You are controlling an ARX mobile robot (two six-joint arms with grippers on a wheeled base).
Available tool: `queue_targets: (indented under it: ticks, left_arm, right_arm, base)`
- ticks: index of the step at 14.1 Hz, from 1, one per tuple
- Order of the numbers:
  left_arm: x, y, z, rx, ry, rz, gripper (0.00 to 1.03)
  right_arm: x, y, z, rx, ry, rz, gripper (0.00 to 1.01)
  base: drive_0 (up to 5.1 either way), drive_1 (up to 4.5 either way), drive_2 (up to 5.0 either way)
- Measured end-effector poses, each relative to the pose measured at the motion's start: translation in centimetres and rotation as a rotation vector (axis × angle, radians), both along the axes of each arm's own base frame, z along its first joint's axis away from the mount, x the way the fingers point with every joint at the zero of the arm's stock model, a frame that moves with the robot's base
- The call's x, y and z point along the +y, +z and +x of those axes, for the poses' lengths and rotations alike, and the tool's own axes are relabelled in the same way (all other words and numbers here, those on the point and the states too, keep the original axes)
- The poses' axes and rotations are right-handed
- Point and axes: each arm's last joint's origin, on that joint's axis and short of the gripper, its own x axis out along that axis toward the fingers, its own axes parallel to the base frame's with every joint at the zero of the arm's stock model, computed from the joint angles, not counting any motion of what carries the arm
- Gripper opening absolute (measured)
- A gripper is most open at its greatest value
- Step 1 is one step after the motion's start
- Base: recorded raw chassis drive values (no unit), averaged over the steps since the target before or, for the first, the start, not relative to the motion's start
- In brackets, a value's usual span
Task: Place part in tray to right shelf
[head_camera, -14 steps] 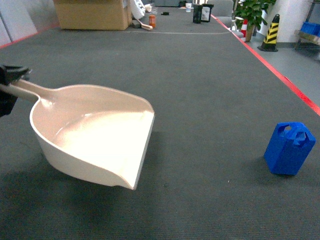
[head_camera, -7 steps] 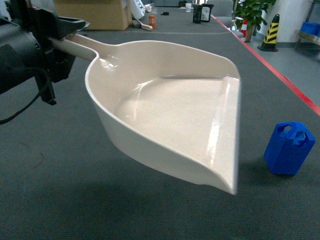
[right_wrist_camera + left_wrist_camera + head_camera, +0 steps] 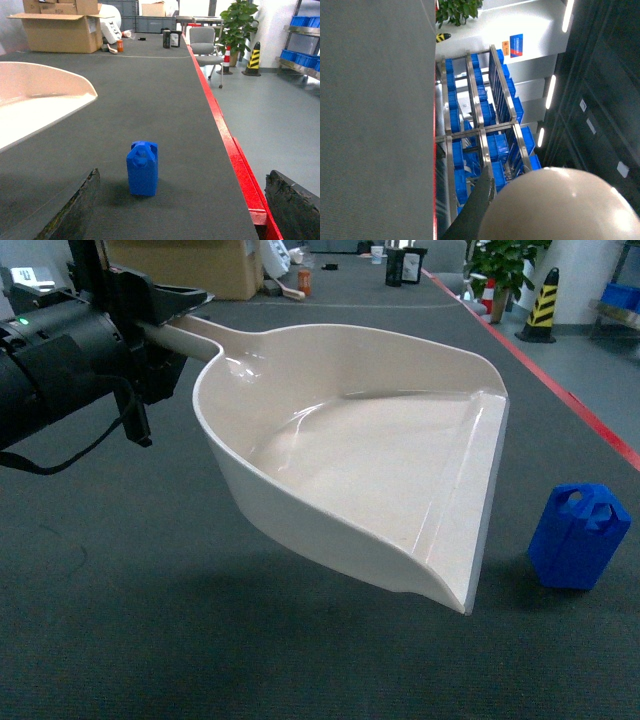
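My left gripper (image 3: 165, 320) is shut on the long handle of the cream tray (image 3: 370, 460), which hangs tilted above the dark table. In the left wrist view the tray's rounded cream surface (image 3: 560, 205) fills the lower right beside one dark finger (image 3: 477, 207). The blue part (image 3: 578, 537) stands upright on the table, just right of the tray's front lip. In the right wrist view my right gripper (image 3: 182, 200) is open and empty, with the part (image 3: 143, 167) a short way ahead between its fingers and the tray (image 3: 35, 95) at left. The right shelf (image 3: 300, 20) holds blue crates beyond the table.
A red strip (image 3: 590, 420) marks the table's right edge. At the far end are a cardboard box (image 3: 185, 268), small bottles (image 3: 403, 267), a plant (image 3: 505, 265) and a striped bollard (image 3: 543, 305). An office chair (image 3: 202, 42) stands past the table.
My left arm has come into the head view and carried the tray up and to the right, its lip now close to the part. The part has not moved.
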Motion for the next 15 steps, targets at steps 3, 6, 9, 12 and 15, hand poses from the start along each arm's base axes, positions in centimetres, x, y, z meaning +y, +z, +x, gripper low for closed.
queue_targets:
  ticks: [3, 6, 9, 12, 15]
  left_arm:
    - [-0.9, 1.0, 1.1, -0.049, -0.037, -0.009, 0.12]
    - [-1.0, 0.5, 0.7, -0.024, -0.031, -0.003, 0.12]
    - [-0.7, 0.5, 0.7, -0.026, -0.024, -0.004, 0.12]
    - [-0.8, 0.5, 0.7, -0.026, -0.025, -0.004, 0.12]
    - [-0.8, 0.5, 0.7, -0.027, -0.024, -0.004, 0.12]
  right_arm:
    - [0.0, 0.0, 0.0, 0.0, 0.0, 0.0, 0.98]
    - [0.0, 0.0, 0.0, 0.0, 0.0, 0.0, 0.98]
    - [0.0, -0.3, 0.3, 0.229, -0.017, -0.018, 0.98]
    - [-0.2, 0.4, 6.1, 0.385, 0.03, -0.018, 0.98]
    - [1.7, -0.3, 13.6, 0.466, 0.094, -0.052, 0.98]
  base:
    - [0.0, 0.0, 0.0]
    - [0.0, 0.0, 0.0]
    - [0.0, 0.0, 0.0]
    - [0.0, 0.0, 0.0]
    - [0.0, 0.0, 0.0]
